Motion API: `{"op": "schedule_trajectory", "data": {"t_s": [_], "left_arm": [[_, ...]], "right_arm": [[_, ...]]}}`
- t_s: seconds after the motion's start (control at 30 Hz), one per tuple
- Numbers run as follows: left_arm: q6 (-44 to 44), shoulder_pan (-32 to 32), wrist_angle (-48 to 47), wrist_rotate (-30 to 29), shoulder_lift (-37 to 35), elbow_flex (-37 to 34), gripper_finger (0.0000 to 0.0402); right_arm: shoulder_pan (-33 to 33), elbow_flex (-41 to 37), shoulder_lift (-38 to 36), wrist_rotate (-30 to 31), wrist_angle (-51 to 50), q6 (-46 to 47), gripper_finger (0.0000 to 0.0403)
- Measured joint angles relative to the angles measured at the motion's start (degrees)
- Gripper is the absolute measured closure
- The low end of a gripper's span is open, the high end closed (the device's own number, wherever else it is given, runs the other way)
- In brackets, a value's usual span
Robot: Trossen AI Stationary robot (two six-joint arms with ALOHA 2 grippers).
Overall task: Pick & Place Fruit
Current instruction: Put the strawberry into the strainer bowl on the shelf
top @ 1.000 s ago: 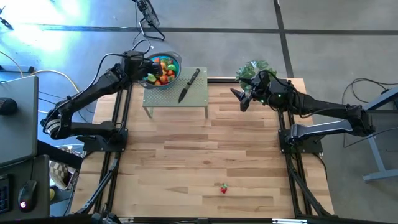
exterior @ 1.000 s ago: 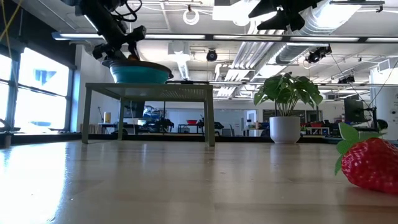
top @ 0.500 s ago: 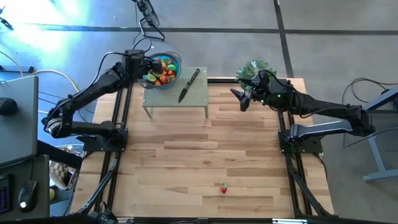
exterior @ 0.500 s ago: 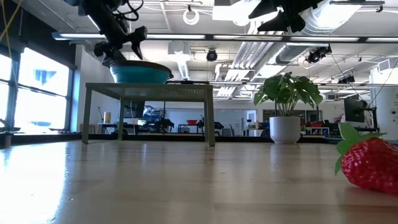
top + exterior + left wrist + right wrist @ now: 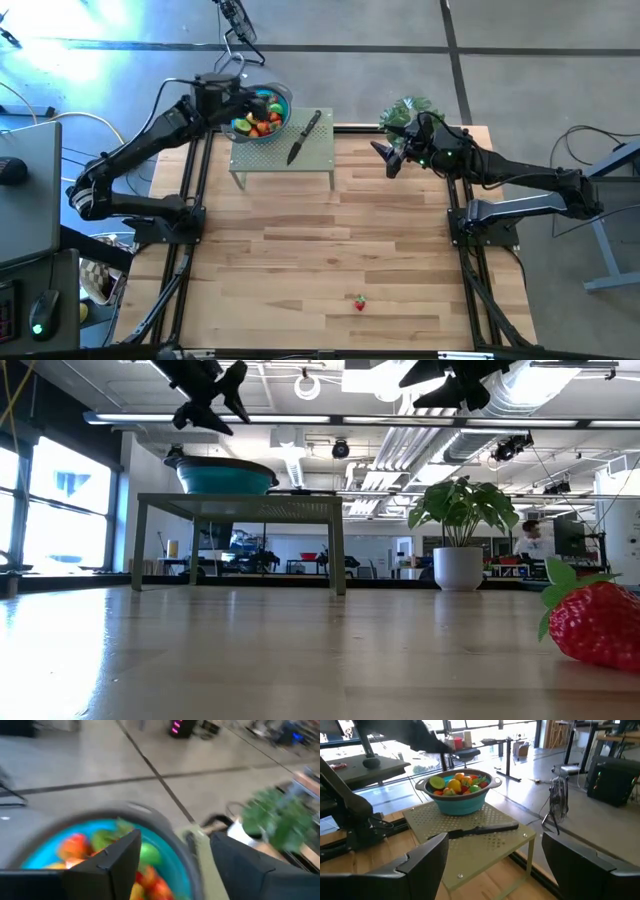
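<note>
Left gripper [image 5: 212, 398] has been lifted clear above the blue bowl [image 5: 226, 477] since the earlier frame.
Its fingers are spread apart, nothing held. Fruit [image 5: 258, 117] is piled in the bowl on the small green stand [image 5: 318, 150]; one strawberry [image 5: 359, 302] lies alone on the table's near edge. Right gripper [image 5: 384, 158] is parked beside the potted plant [image 5: 403, 111], fingers apart and empty.

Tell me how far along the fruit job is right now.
Done: most fruit sits piled in the blue bowl on the small stand. In hand: nothing; the left gripper hangs open above the bowl, and the right gripper waits open by the plant. Left: one strawberry lies on the table.
</note>
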Motion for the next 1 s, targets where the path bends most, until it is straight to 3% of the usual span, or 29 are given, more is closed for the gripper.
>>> {"op": "schedule_trajectory", "data": {"t_s": [0.13, 0.53, 0.73, 0.9, 1.0], "left_arm": [[0.2, -5.0, -0.8, 0.1, -0.2, 0.0, 0.0212], [9.9, -19.2, 11.3, 0.0, -0.3, 0.0, 0.0344], [10.7, -24.5, 13.9, 0.0, -0.3, 0.0, 0.0371], [8.4, -30.1, 13.9, -0.4, -0.2, 0.0, 0.0380], [7.1, -34.9, 14.8, -4.1, 1.0, -0.1, 0.0385]], "right_arm": [[-0.4, 0.0, 0.0, 0.0, 1.9, -2.4, 0.0089], [0.1, 0.0, 0.0, -0.1, 3.4, 0.1, 0.0089], [0.2, 0.0, 0.0, -1.0, 3.1, 4.9, 0.0089], [0.2, 0.0, 0.0, -8.8, 1.1, 6.5, 0.0089], [0.3, 0.0, 0.0, -13.0, 0.8, 6.5, 0.0089]]}}
